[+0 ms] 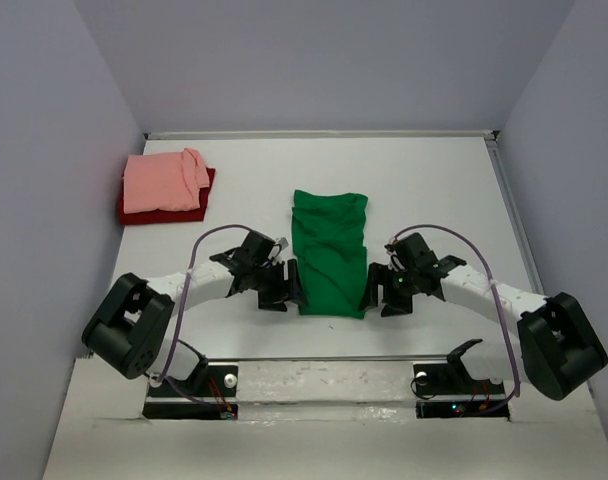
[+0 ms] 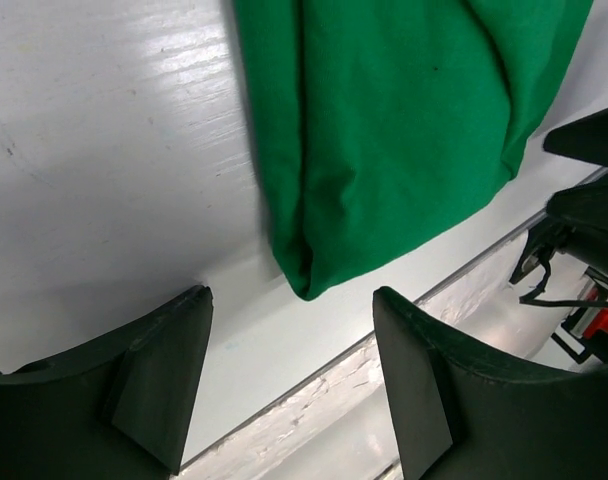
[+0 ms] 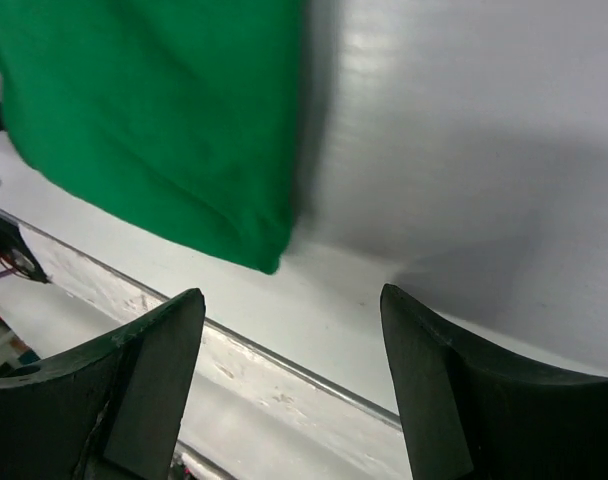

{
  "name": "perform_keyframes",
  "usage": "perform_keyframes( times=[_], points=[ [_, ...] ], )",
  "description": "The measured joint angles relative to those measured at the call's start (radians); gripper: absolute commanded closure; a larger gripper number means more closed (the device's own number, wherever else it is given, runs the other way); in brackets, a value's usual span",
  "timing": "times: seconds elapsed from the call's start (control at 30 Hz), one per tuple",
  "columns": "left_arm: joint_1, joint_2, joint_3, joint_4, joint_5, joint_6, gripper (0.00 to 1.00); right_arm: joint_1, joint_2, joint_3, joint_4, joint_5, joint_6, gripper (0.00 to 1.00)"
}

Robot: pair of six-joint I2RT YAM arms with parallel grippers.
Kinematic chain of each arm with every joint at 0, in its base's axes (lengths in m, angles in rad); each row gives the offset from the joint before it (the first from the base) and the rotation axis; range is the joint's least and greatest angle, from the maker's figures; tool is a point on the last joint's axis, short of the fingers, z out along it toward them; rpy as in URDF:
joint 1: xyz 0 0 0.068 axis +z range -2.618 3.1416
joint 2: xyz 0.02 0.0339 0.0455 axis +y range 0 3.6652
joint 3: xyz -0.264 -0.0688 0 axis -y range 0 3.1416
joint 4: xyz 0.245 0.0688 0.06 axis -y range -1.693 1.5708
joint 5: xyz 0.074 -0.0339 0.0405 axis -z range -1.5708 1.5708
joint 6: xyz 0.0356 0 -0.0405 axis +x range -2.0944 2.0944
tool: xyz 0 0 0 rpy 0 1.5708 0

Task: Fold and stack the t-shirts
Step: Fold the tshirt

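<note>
**A:** What is the overhead camera showing?

**B:** The green shirt (image 1: pixel 330 254) is lying folded into a long strip in the middle of the table (image 1: pixel 434 180), running from near to far. The pink shirt (image 1: pixel 164 180) is sitting folded on top of the dark red shirt (image 1: pixel 162 213) at the far left, well apart from the green one.

**A:** And the arms?

**B:** The left gripper (image 1: pixel 282 286) is hanging just beside the strip's near left corner. The right gripper (image 1: pixel 380 290) is hanging just beside its near right corner. From up here I cannot tell whether either one is touching the cloth.

**A:** What is the left wrist camera giving us?

**B:** Its jaws are standing wide apart and gripping nothing. Only bare table is showing between them. The green shirt's near corner is lying just beyond the gap, with its folded edge running away from the camera. Part of the right arm (image 2: pixel 589 205) is poking in from the right.

**A:** And the right wrist camera?

**B:** Much the same, mirrored. The jaws are spread and holding nothing. The green cloth is lying beyond them and to the left, its corner pointing toward the gap. The table's near edge is running slantwise just ahead of the jaws.
</note>
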Motion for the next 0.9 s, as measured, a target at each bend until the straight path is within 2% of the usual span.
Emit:
perform_keyframes(
  times=[0.13,0.47,0.7,0.9],
  points=[
    [0.004,0.011,-0.008,0.031,0.020,0.000,0.24,-0.002,-0.005,-0.071,0.050,-0.036,0.033,0.24],
    [0.007,0.037,-0.019,0.089,0.072,-0.009,0.25,-0.003,0.058,-0.085,0.183,-0.113,0.071,0.24],
    [0.007,0.066,-0.019,0.130,0.101,-0.022,0.30,-0.003,0.123,-0.046,0.214,-0.130,0.087,0.25],
    [0.007,0.076,-0.019,0.138,0.105,-0.021,0.37,-0.003,0.134,-0.032,0.216,-0.106,0.095,0.27]
  ],
)
